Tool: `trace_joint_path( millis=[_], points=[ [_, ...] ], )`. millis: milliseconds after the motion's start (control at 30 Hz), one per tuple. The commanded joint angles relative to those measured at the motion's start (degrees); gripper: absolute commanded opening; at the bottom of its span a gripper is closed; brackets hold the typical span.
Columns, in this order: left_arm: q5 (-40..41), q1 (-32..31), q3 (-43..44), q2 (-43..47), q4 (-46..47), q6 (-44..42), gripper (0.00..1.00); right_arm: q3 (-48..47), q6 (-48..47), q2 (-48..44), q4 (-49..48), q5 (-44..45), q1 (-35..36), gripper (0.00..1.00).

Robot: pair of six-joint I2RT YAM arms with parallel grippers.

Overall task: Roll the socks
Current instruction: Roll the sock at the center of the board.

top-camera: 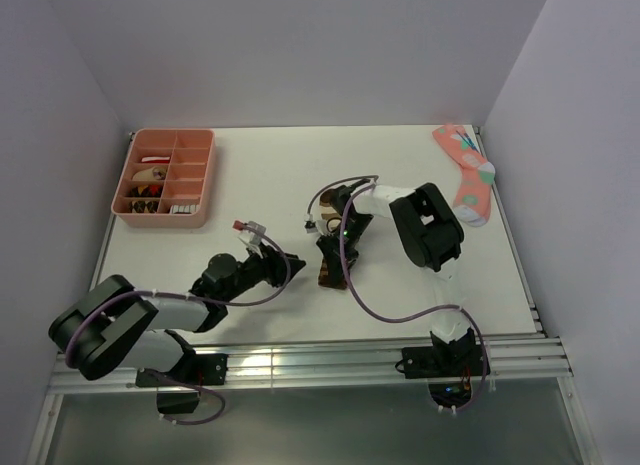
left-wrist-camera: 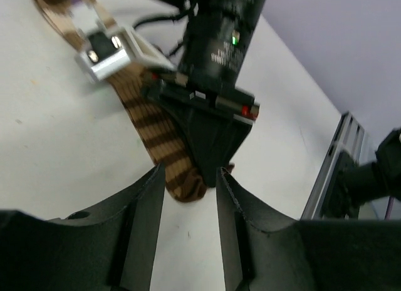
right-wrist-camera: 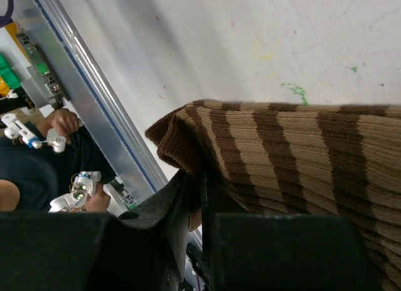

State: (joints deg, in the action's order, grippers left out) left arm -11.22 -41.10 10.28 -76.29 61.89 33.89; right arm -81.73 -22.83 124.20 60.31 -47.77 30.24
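Observation:
The brown-and-tan striped sock [top-camera: 327, 274] lies on the white table, seen also in the left wrist view [left-wrist-camera: 153, 125] and the right wrist view [right-wrist-camera: 301, 147]. My right gripper [top-camera: 331, 253] points down and is shut on the sock's near end [right-wrist-camera: 202, 191]; fabric is pinched between its jaws. My left gripper [top-camera: 293, 260] is open and empty, just left of the sock. In its wrist view the sock's rounded end lies just beyond its fingertips [left-wrist-camera: 188, 178], with the right gripper [left-wrist-camera: 213, 137] above it. The small white sock with black stripes is in the tray.
A pink sock with coloured dots [top-camera: 468, 175] lies at the back right by the wall. A pink compartment tray [top-camera: 200, 175] with small items stands at the back left. The aluminium rail [top-camera: 320, 365] runs along the near edge.

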Motion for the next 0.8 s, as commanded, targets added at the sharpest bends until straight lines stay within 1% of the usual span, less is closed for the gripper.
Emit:
trace_joint_path(
  millis=[0,133,233,333,500,767],
  points=[
    [-6.3,-1.4,2.3,-4.0,3.0,-4.3,0.44,-2.3,-1.3,1.3,2.6,-0.7,-0.4,0.15],
    [-8.4,-3.6,5.2,-11.0,2.2,-5.7,0.47,-2.6,-1.8,1.7,3.2,-0.6,-0.4,0.15],
    [-8.5,-5.0,6.5,-14.0,3.3,-5.9,0.47,-2.6,-2.0,1.9,3.4,-0.5,-0.6,0.15],
    [-8.6,-5.3,7.1,-15.1,3.9,-6.0,0.48,-2.0,-1.6,1.6,2.8,0.1,-0.7,0.15],
    [-6.0,-6.7,10.3,-16.8,-1.1,-8.8,0.47,-2.3,-1.9,2.2,3.1,-0.4,-1.1,0.15],
    [-5.0,-7.3,12.2,-19.3,-1.9,-10.2,0.45,-2.6,-2.1,2.7,3.5,-0.4,-1.1,0.15]
  ],
)
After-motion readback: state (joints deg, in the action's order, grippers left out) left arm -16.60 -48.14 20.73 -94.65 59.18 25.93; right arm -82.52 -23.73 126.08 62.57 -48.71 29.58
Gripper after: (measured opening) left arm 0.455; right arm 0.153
